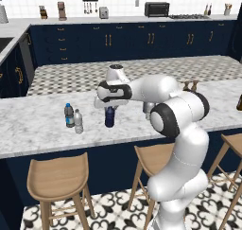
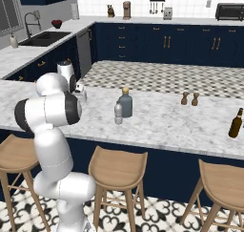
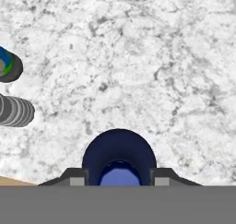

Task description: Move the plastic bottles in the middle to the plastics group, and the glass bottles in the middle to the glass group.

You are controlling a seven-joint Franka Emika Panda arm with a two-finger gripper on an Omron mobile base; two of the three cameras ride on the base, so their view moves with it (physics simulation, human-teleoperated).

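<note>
A: Where is the navy bottle relative to the fingers?

B: Directly between my 2 fingers, upright on the table. The fingers stand narrow on either side of its body; whether they press it, I cannot tell.

A: Handling?

B: Likely light, stiff, smooth plastic; I would hold the round body below the cap. The plastics group lies to my left.
</note>
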